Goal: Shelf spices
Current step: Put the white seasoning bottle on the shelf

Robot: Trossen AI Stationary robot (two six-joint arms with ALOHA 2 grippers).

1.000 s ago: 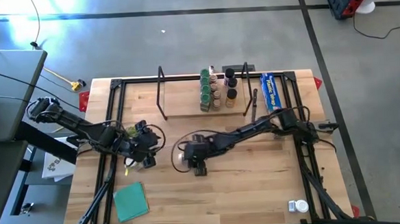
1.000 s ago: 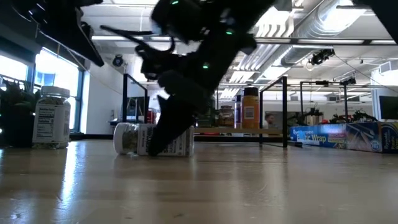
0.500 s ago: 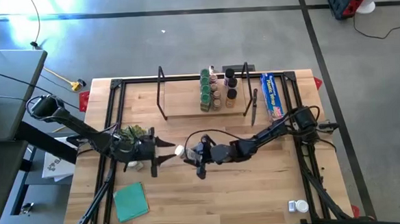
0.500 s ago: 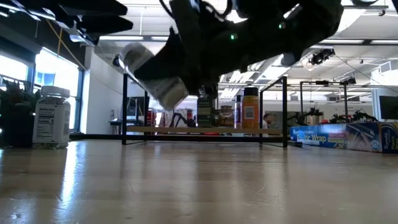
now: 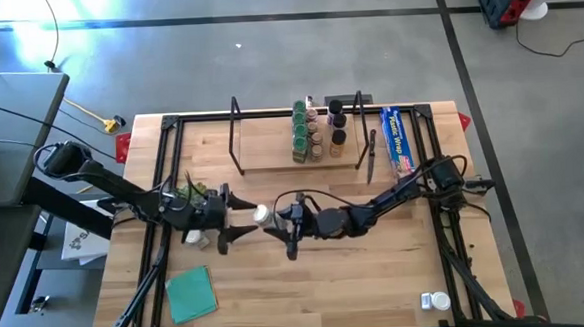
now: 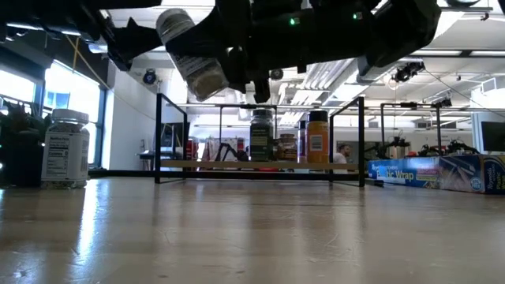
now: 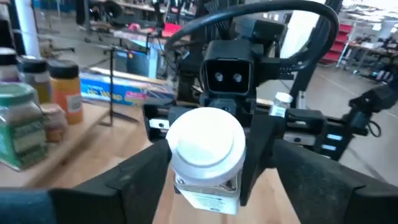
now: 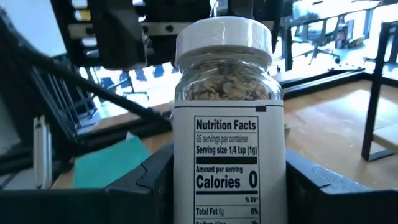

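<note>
A spice jar (image 5: 263, 218) with a white lid and a labelled clear body is up in the air at mid-table, in my right gripper (image 5: 275, 222). In the low view the jar (image 6: 189, 51) tilts with its lid up. My left gripper (image 5: 240, 217) is open just left of it, facing it. Its fingers stand on either side of the lid (image 7: 205, 138) and do not appear to touch it. The shelf (image 5: 272, 155) stands at the far edge with several jars (image 5: 315, 132) upright on its right part. My right gripper is shut on the jar's labelled body (image 8: 186, 186), toward the base end, pinched between the two fingers (image 8: 152, 183). The fingers come from the table's right and lie along the jar. The jar is lifted clear, tilted, with its white lid (image 8: 224, 37) pointing at the left gripper.
A blue wrap box (image 5: 398, 138) lies right of the shelf. A teal square (image 5: 191, 292) lies near the left near corner. One jar (image 6: 63, 150) stands upright at the left of the low view. Another (image 5: 435, 301) stands by the near right edge.
The jar lay on its side on the table under my right gripper. It is now lifted clear and tilted lid-up toward the left gripper. My left gripper has moved toward the table's right, up to the jar.
</note>
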